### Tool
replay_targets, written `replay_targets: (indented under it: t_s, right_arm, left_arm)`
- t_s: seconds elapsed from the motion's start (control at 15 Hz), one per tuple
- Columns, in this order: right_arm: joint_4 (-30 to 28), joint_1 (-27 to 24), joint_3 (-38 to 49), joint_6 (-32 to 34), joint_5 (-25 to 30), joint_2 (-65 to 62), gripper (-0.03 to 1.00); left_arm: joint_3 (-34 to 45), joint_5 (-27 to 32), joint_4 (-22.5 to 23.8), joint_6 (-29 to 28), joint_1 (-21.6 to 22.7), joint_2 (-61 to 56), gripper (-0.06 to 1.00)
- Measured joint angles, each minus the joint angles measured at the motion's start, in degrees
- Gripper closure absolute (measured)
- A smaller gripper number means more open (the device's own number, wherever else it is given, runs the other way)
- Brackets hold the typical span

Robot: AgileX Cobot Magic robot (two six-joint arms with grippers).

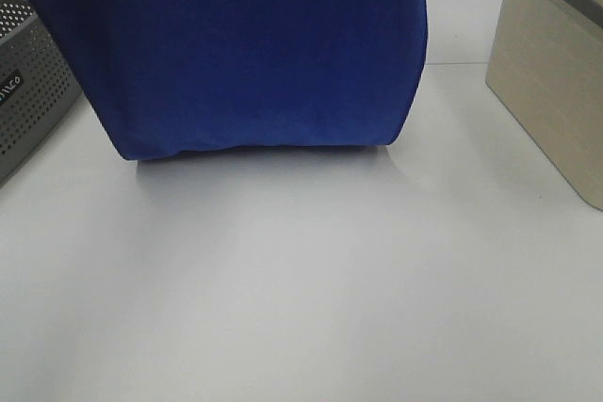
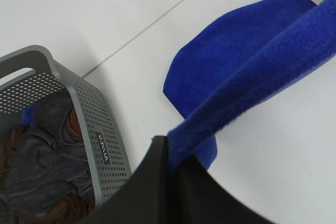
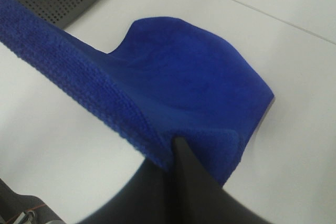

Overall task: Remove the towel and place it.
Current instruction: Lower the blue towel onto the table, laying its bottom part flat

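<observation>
The deep blue towel [image 1: 245, 44] hangs as a wide sheet across the upper part of the exterior high view, its lower fold resting on the white table. Both grippers are above that view's frame. In the left wrist view my left gripper [image 2: 173, 153] is shut on the towel's [image 2: 252, 61] top hem, which stretches taut away from it. My right gripper [image 3: 170, 153] is shut on the other end of the same hem, the towel [image 3: 184, 77] draping down to the table below it.
A grey perforated basket [image 1: 28, 82] stands at the left edge; the basket [image 2: 100, 140] holds dark grey and brown cloths [image 2: 37, 161]. A beige box [image 1: 551, 72] stands at the right. White table [image 1: 301, 298] lies in front of the towel.
</observation>
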Motion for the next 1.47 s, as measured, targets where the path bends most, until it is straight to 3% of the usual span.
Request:
replay_targets:
  t_s: [0.33, 0.47, 0.67, 0.87, 1.27, 1.47]
  right_arm:
    - [0.92, 0.57, 0.00, -1.43, -0.92, -1.32, 0.95]
    - [-0.46, 0.63, 0.00, -1.95, -4.53, -1.32, 0.95]
    - [-6.53, 0.63, -3.67, -2.86, -15.70, 1.38, 0.95]
    - [-10.77, 0.63, -12.66, -2.86, -18.05, 8.42, 0.95]
    - [-22.69, 0.11, -28.07, -2.86, -37.59, 24.06, 0.95]
    - [-24.12, -1.78, -36.50, -2.86, -47.50, 29.68, 0.95]
  left_arm:
    - [0.06, -1.26, 5.79, -1.78, -0.57, -1.32, 0.94]
    - [0.17, -5.16, 7.56, -1.78, -0.57, -1.15, 0.94]
    - [0.17, -19.31, 12.09, -1.95, -0.63, 0.97, 0.94]
    - [-2.18, -25.61, 15.36, -2.64, 0.52, 5.84, 0.94]
    - [-15.30, -46.41, 18.85, -6.30, 5.10, 21.26, 0.94]
    - [-30.19, -51.85, 20.17, -6.47, 5.39, 32.89, 0.94]
